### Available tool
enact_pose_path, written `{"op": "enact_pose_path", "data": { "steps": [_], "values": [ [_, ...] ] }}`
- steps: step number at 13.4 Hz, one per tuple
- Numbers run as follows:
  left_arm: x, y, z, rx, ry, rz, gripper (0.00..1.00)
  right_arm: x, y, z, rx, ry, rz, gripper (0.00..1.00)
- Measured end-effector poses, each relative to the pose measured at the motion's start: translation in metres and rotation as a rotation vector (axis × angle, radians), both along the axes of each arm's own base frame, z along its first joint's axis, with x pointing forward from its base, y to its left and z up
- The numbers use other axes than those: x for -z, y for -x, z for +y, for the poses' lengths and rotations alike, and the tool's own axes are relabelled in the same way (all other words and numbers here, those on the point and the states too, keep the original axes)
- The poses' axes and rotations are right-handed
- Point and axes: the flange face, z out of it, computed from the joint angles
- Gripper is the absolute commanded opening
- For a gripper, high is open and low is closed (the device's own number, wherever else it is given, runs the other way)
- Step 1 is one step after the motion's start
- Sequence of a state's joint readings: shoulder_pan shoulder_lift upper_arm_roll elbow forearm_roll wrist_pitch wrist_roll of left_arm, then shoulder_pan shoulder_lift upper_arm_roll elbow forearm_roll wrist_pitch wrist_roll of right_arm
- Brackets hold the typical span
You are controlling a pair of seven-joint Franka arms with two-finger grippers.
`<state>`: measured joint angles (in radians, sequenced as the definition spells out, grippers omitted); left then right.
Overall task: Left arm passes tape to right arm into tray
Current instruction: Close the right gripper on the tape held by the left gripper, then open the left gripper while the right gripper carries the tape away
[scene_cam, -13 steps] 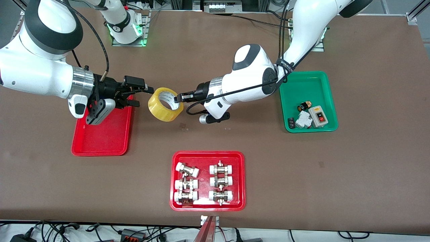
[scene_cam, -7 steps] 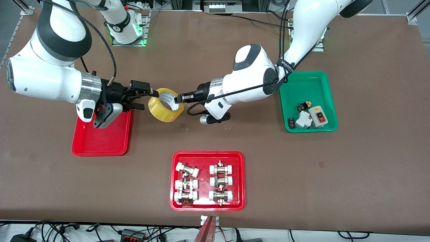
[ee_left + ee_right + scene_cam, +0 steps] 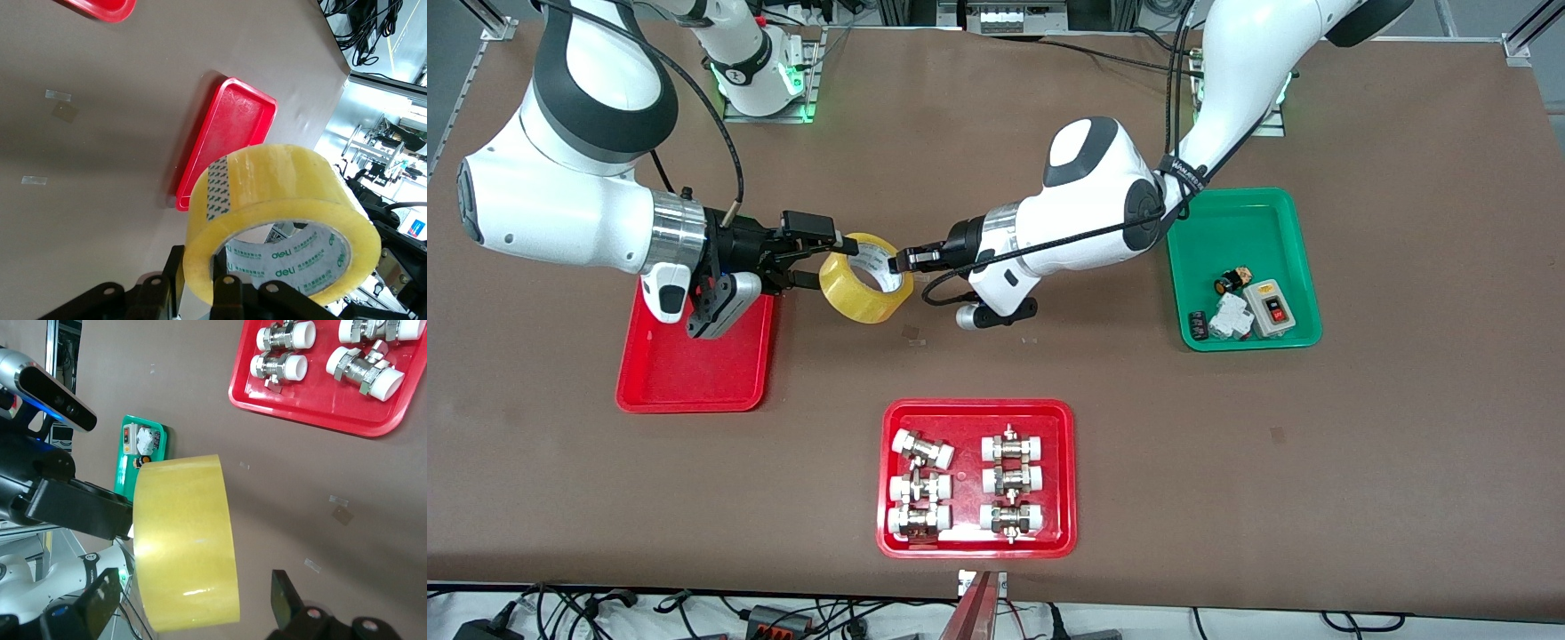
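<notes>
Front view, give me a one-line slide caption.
Mid-air handover: left gripper holds the tape while the open right gripper straddles its rim beside the red tray.

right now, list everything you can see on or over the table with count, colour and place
tape: 1, yellowish, in the air between the grippers
tray: 1, red, toward the right arm's end
pipe fittings tray: 1, red, nearest the front camera, holding 6 white-capped metal fittings
green tray: 1, toward the left arm's end, holding small electrical parts
left gripper: black, shut on the tape's wall
right gripper: black, open, fingers at the tape's other edge
</notes>
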<state>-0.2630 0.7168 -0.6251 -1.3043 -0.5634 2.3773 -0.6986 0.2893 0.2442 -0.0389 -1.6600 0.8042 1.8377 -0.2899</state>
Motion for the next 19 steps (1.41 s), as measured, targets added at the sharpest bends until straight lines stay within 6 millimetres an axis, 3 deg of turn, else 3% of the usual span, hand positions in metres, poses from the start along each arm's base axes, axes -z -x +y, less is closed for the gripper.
{"op": "enact_pose_path", "data": {
  "steps": [2,3,8,9,10,14,16,17,19],
  "values": [
    [0.000,0.000,0.000,0.000,0.000,0.000,0.00,0.000,0.000,0.001,-0.002,0.000,0.000,0.70],
    [0.000,0.000,0.000,0.000,0.000,0.000,0.00,0.000,0.000,0.001,-0.003,-0.001,0.001,0.49],
    [-0.001,0.000,0.000,0.001,0.001,-0.001,0.00,0.000,0.001,0.000,-0.011,0.000,0.007,0.45],
    [-0.001,0.000,0.000,0.002,0.001,-0.002,0.04,0.000,0.001,0.000,-0.012,0.000,0.008,0.45],
    [-0.001,0.000,0.000,0.002,0.001,-0.002,0.99,0.001,0.002,0.000,-0.012,0.000,0.009,0.45],
    [-0.010,-0.003,0.002,-0.004,0.011,-0.012,1.00,0.001,0.003,0.001,-0.020,-0.001,0.018,0.43],
    [-0.011,-0.012,0.017,0.016,-0.002,0.016,1.00,0.002,0.003,0.001,-0.022,-0.001,0.019,0.43],
    [-0.010,-0.021,0.036,0.033,-0.019,0.047,1.00,0.002,0.003,0.001,-0.021,0.000,0.020,0.43],
    [-0.010,-0.046,0.094,0.071,-0.069,0.107,1.00,0.006,0.000,-0.006,-0.009,0.005,0.025,0.43]
  ]
}}
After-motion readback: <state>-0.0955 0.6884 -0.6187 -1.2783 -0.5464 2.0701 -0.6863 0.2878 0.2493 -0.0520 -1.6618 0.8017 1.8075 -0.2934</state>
